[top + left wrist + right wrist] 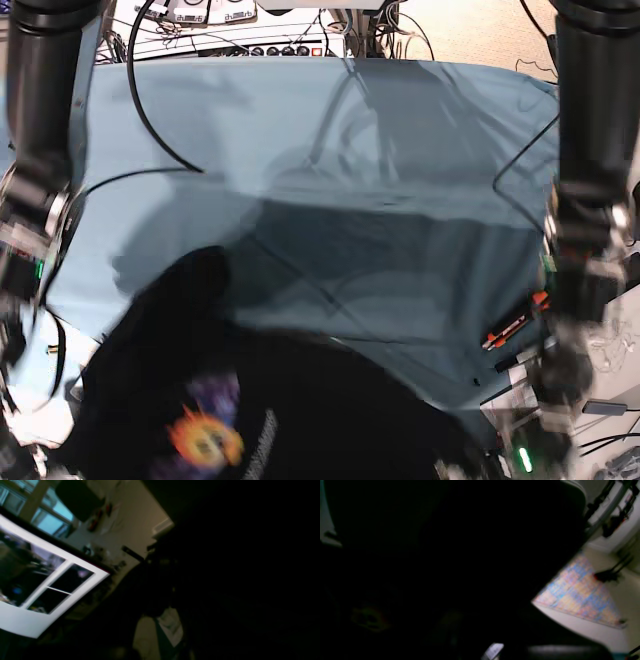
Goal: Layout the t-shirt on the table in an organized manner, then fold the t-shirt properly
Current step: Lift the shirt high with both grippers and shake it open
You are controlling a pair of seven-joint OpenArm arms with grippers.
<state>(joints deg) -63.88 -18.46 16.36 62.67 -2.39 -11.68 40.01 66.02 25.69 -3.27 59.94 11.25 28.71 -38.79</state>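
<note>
t-shirt (pixel 250 410) bunched at the near edge of the table (pixel 380 150), lifted and motion-blurred.
Black fabric spans the near edge from left to right, orange-purple print (pixel 205 435) near-left. Both wrist views are mostly black cloth, so neither gripper's fingers show; both are clenched, probably on the shirt, though the grip itself can't be seen. Orange-handled tool (pixel 515 325) lies at the table's right edge.

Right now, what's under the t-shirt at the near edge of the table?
The t-shirt, motion-blurred with its graphic print up, is held up in the air over the near edge of the table. Whatever lies beneath the black fabric is covered, and both wrist views are mostly dark.
</note>
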